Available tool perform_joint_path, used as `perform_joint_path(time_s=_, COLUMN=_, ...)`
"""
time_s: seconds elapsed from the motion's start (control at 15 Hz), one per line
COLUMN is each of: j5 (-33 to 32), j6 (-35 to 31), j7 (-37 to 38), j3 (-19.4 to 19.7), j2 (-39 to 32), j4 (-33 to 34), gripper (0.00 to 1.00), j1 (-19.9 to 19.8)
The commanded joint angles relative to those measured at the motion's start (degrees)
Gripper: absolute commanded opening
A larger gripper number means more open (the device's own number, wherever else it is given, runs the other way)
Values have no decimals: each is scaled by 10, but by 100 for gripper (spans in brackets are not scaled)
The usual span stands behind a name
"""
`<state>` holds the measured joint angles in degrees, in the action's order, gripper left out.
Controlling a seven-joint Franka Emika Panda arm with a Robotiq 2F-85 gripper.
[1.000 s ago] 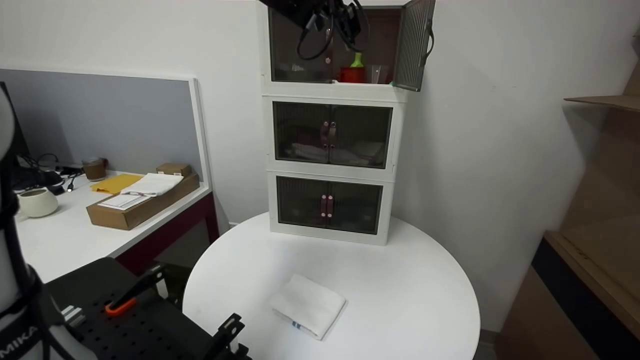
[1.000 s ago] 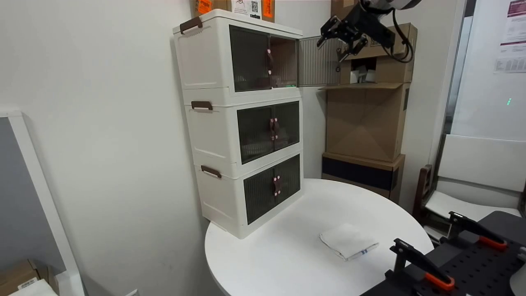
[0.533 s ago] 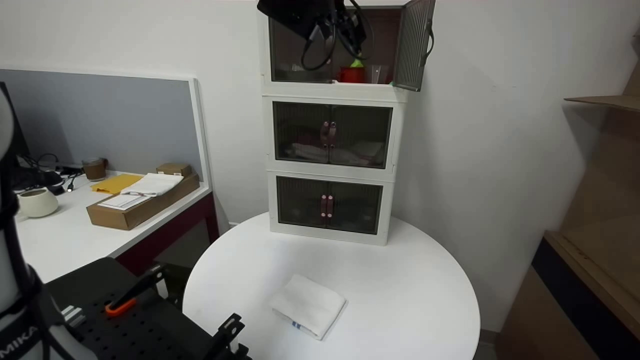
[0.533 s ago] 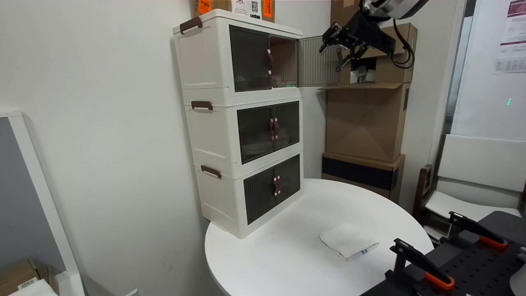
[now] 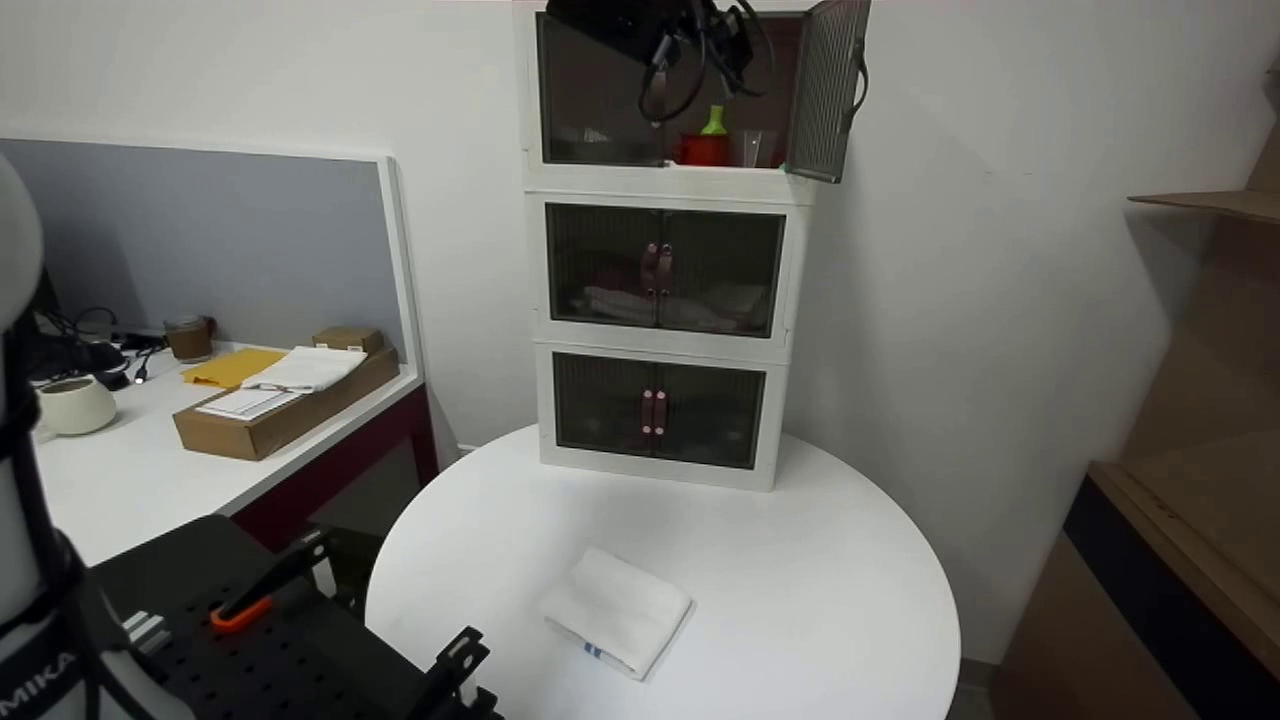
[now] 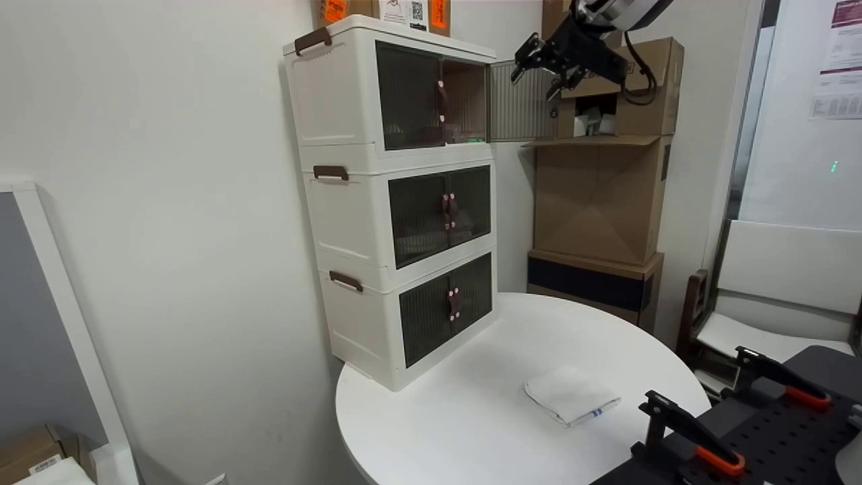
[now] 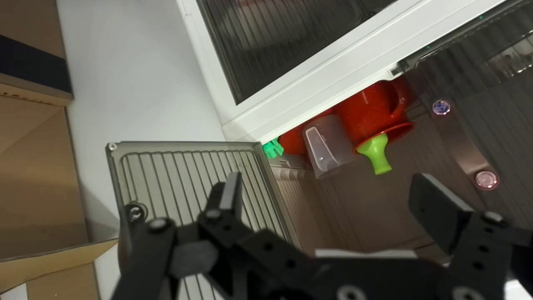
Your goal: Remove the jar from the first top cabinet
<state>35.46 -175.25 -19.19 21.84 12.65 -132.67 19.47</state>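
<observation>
Hovering before the white, box-shaped top cabinet [image 6: 330, 101], a black two-fingered gripper [image 7: 330, 185] stands spread wide

Its dark fingers [image 7: 433, 208] are well apart. In the wrist view a small cup-shaped jar [image 7: 327, 143] of clear, whitish see-through material shows beyond the gap between them, apart from both. The jar stands inside the top cabinet, in the half whose ribbed, smoky see-through door [image 7: 187, 179] is swung outward.

Just beside the jar is a glossy red mug [image 7: 366, 110] with a handle and a flared rim; whether the two touch, I cannot tell. A lime-green, narrow-necked piece [image 7: 378, 155] rises above the mug's rim. A second red shape [image 7: 292, 139] is partly hidden behind the jar, and a small bright-green item [image 7: 273, 148] lies by the hinge edge of the swung door. The cabinet's matching dark door [image 6: 411, 94] is closed, with pale, unclear forms behind it.

In an exterior view the gripper overlaps the swung door; how near the two are cannot be judged. Two like white cabinets [image 6: 347, 229] with dark see-through doors [image 6: 421, 219] stand stacked below. The stack rests on a round white table [image 5: 800, 600], where a folded white cloth [image 5: 620, 610] with a blue stripe lies. Brown cardboard boxes [image 6: 592, 202] are piled near the table.
</observation>
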Motion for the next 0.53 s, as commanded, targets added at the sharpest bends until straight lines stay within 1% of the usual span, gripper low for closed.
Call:
perform_joint_path(time_s=0.0, j5=39, j6=11, j7=-40, j3=41, j2=-74, j4=88, gripper=100, j1=38)
perform_joint_path(time_s=0.13, j5=71, j6=26, j7=-63, j3=55, j2=-106, j4=128, gripper=100, j1=53)
perform_joint_path(time_s=0.27, j5=127, j6=40, j7=-99, j3=60, j2=-141, j4=171, gripper=100, j1=60)
perform_joint_path(time_s=0.47, j5=209, j6=55, j7=-149, j3=49, j2=-202, j4=240, gripper=100, j1=44)
